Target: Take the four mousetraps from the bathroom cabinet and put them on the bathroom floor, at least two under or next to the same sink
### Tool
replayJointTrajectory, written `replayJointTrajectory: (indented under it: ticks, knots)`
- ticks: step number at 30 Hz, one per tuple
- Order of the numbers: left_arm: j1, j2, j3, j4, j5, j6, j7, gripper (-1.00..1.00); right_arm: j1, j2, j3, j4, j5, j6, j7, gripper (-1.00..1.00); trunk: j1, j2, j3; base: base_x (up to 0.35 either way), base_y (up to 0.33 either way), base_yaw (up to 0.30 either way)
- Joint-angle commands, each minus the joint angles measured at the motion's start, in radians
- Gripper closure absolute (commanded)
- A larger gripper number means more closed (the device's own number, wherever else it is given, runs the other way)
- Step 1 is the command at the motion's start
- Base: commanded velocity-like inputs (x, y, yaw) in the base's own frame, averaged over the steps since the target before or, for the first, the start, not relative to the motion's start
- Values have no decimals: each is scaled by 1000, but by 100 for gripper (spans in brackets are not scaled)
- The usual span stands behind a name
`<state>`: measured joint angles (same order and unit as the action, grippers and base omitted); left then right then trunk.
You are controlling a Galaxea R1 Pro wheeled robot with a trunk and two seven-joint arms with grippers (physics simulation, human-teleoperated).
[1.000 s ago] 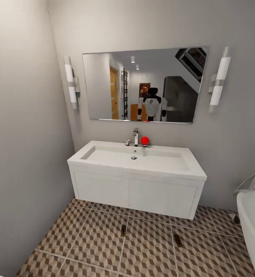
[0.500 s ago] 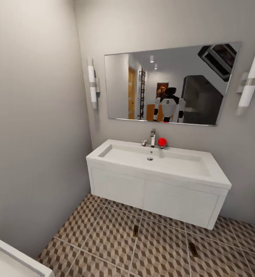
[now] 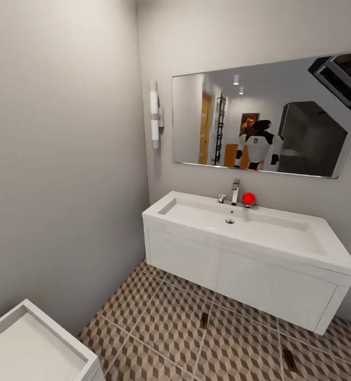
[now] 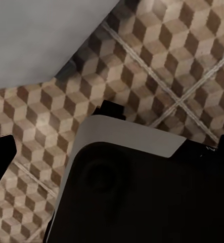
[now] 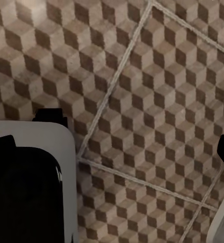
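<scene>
Lying on cube-patterned brown tile floor [image 3: 159, 323], lower centre-right: two small brown wooden mousetraps [image 3: 204, 320] [image 3: 289, 360], below white rectangular sink [image 3: 244, 227]. Both grippers' opening: can't tell; dark finger tips at wrist frame edges, nothing held.

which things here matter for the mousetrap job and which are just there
Job: two mousetraps on the bathroom floor in front of the bathroom sink; white cabinet at lower left.

Just there: mirror, wall light, chrome tap, red ball.

No legible text, label, brand, number or sign anywhere.
</scene>
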<state>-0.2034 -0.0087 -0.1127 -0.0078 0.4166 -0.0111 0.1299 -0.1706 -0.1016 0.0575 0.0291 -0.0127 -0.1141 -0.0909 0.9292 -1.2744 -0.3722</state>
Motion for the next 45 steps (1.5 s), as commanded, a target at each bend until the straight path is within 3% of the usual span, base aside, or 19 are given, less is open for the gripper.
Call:
replayJointTrajectory:
  ticks: [1,17,45]
  knots:
    - [-1,-1,-8,0,8,-1,4,-100,-1,0,6,3,-1,-6,-3,-100,0,-1,-1,0,0,284]
    - [-1,-36,-8,0,9,0,2,-100,-1,3,5,3,-1,-6,-3,-100,0,-1,-1,0,0,284]
    - [-1,-31,-11,2,6,3,-18,-100,-1,2,5,3,-1,-7,-3,-100,0,-1,-1,0,0,284]
